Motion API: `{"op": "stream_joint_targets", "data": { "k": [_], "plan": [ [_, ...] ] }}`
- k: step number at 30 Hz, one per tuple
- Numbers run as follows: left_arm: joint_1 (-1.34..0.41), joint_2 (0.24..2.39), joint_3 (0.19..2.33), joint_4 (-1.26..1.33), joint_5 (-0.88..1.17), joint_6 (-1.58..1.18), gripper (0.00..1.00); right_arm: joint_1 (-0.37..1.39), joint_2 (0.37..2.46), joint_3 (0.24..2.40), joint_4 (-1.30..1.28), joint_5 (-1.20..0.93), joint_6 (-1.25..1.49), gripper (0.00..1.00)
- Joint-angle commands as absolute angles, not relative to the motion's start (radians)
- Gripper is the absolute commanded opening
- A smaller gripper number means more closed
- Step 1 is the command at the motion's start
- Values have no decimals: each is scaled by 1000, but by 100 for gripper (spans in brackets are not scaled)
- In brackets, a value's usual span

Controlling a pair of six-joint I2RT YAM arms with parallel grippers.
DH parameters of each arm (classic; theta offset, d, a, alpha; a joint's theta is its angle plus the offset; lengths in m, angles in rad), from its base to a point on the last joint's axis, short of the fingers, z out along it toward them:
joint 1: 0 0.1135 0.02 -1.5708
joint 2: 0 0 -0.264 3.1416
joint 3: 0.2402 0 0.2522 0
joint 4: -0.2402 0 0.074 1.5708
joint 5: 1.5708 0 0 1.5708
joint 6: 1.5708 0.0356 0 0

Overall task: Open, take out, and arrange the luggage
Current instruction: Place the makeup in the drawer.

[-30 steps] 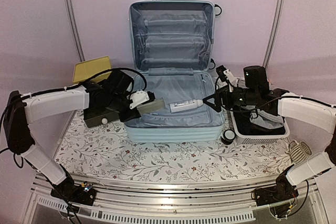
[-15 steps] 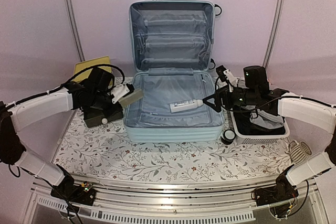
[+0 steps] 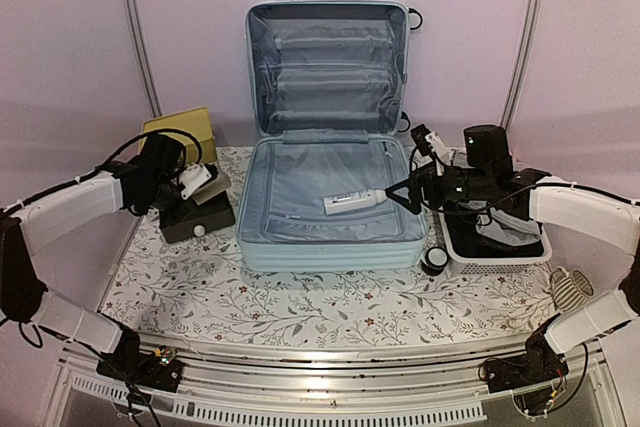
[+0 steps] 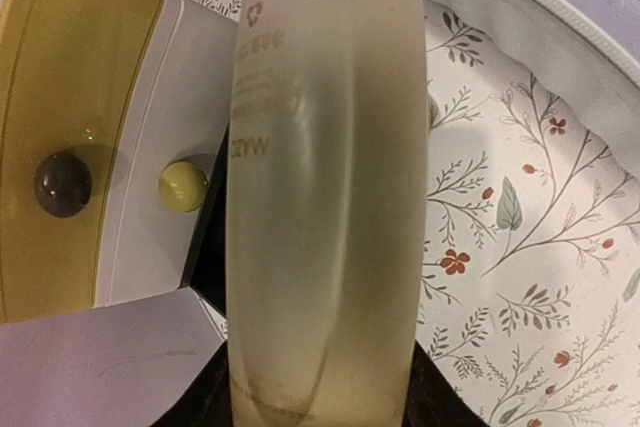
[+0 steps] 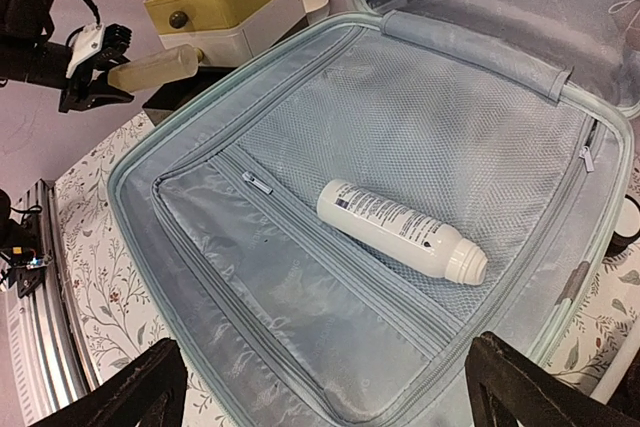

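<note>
Mint-blue hard-shell luggage (image 3: pixel 330 255) lies open centrally, lid (image 3: pixel 327 67) upright. We judge the white bottle (image 5: pixel 400 230) on its mesh lining (image 5: pixel 480 137) light, smooth and prone to roll: grip mid-body. We note the right gripper (image 3: pixel 402 194) hovers fully spread, empty; the left gripper (image 3: pixel 200 184) clamps a frosted bottle (image 4: pixel 325 177).

Pale mint luggage (image 3: pixel 330 252) lies open, its grey-lined lid standing upright behind

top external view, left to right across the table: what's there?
yellow-topped box → suitcase, lying open → white basket → white ribbed object at the table's right edge. Left out because they overlap others: both hands, the black box and the small black round item.
</note>
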State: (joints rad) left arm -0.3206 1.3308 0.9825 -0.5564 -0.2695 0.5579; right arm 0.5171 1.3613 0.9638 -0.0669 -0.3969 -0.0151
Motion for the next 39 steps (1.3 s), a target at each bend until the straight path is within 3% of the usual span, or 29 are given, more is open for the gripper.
{"op": "stream_joint_targets", "data": {
  "k": [1,29,39],
  "plan": [
    [-287,1356,991,-439,-247,617,20,523,1340,995,-50,-417,-6,99],
    [-241,1512,983,-353,-369,763,19,524,1311,944,-6,-446,35,99],
    [-196,1458,974,-336,-378,801,18,523,1302,947,-2,-457,42,99]
  ]
}}
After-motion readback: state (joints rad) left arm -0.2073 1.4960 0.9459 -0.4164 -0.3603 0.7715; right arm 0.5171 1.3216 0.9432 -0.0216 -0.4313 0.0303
